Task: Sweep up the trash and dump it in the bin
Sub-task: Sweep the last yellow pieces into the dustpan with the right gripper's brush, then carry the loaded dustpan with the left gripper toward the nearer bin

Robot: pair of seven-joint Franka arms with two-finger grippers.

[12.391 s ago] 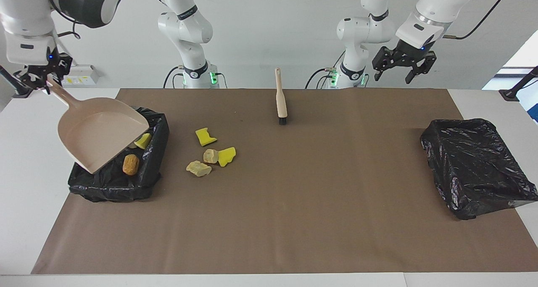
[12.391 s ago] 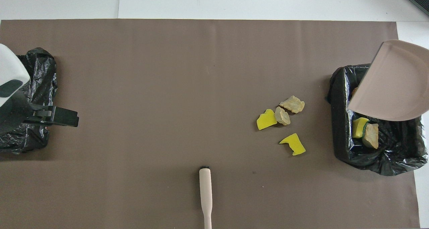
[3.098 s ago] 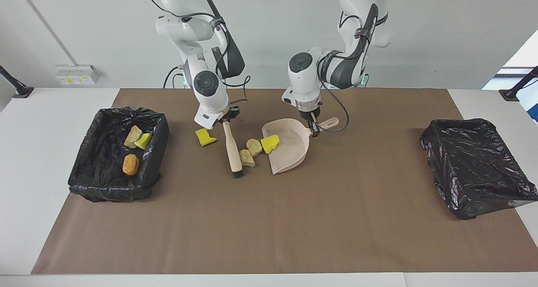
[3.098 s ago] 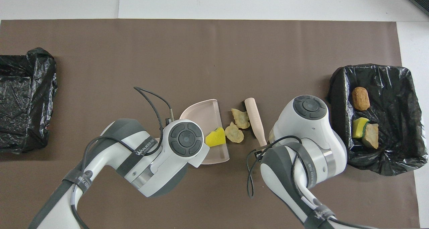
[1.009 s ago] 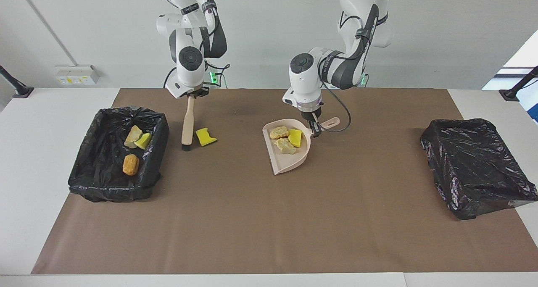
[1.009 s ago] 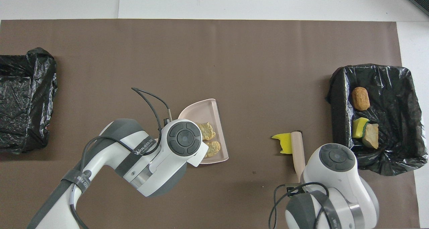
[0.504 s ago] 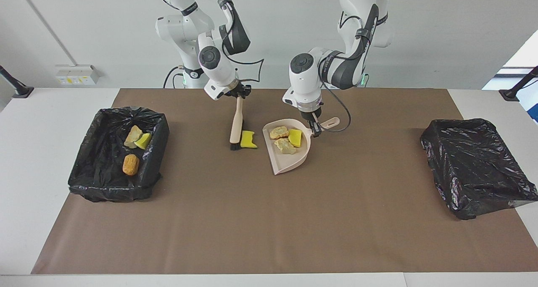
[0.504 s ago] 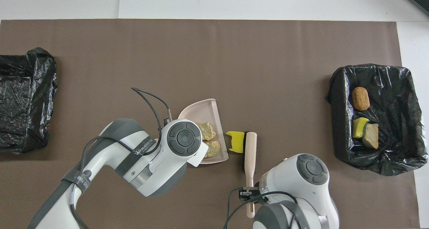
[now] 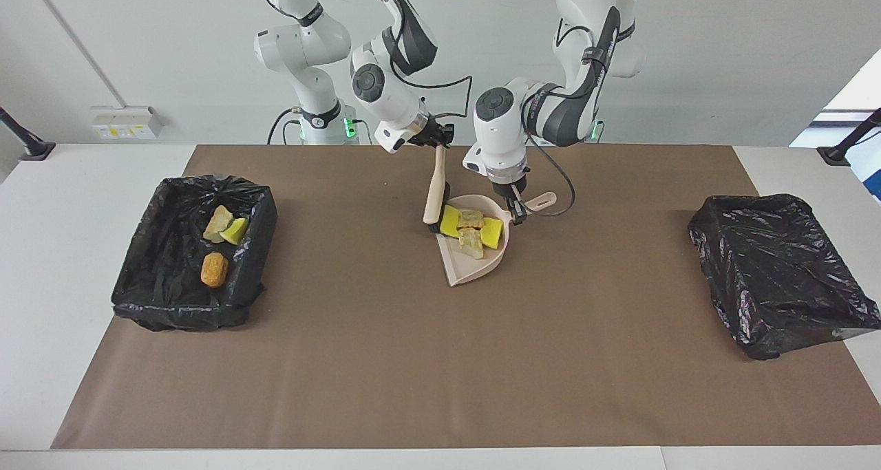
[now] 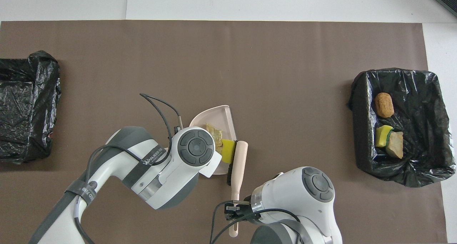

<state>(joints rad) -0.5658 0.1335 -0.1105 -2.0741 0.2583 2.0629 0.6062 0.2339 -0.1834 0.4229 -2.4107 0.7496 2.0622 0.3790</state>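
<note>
The beige dustpan (image 9: 468, 267) lies on the brown mat mid-table, and it also shows in the overhead view (image 10: 210, 117). My left gripper (image 9: 515, 210) is shut on its handle. In the pan lie two yellow sponge bits (image 9: 451, 220) and two tan foam chunks (image 9: 471, 241). My right gripper (image 9: 433, 138) is shut on the handle of the brush (image 9: 436, 184), whose black bristles press a yellow bit (image 10: 227, 146) at the pan's mouth. The brush (image 10: 239, 158) and right gripper (image 10: 235, 210) also show from overhead. There the left gripper is hidden under its arm.
A black-lined bin (image 9: 255, 263) at the right arm's end holds an orange-brown lump (image 9: 214, 269), a tan chunk (image 9: 219, 221) and a yellow-green sponge bit (image 9: 235, 230). A second black-lined bin (image 9: 778, 270) stands at the left arm's end.
My right gripper has swept the brush toward the left arm's end, pushing the last loose yellow bit off the mat into the dustpan. The scraps in the pan bunched up. The left arm has come down and gripped the pan's handle.
</note>
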